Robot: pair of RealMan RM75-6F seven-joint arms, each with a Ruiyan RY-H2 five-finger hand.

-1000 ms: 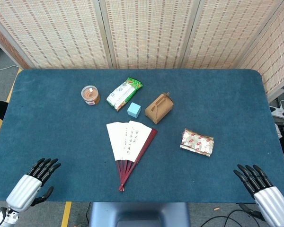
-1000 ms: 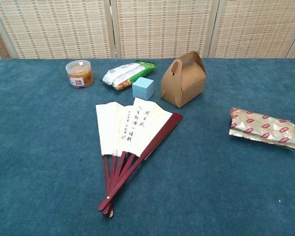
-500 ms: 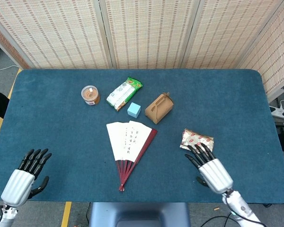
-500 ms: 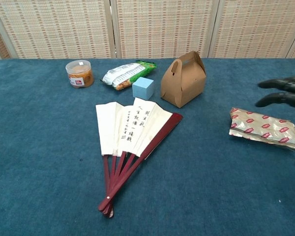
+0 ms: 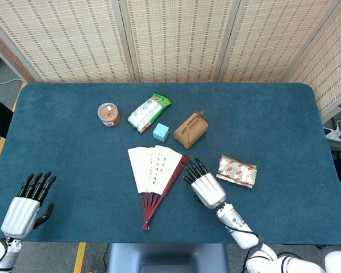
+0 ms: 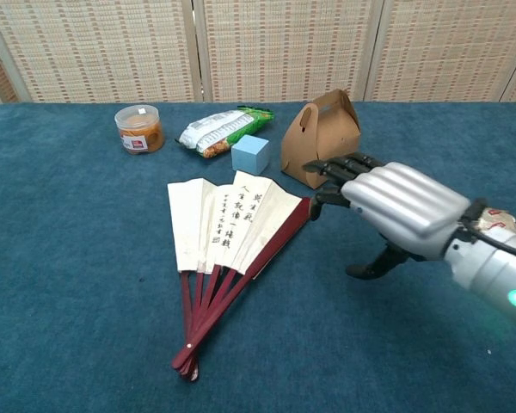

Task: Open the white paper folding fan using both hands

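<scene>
Right hand (image 5: pixel 207 187) swept in from near-right, fingers spread, empty, beside fan (image 5: pixel 153 173) mid-worktop, part-open. Left hand (image 5: pixel 24 206) open, near-left. Paper light, tears easily; grip stiff red outer ribs.

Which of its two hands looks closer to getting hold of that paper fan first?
The right hand, probably. It hovers with fingers spread beside the fan, its fingertips near the dark red outer rib, though I can't tell whether they touch. The left hand is open at the table's near left corner, far from the fan.
</scene>
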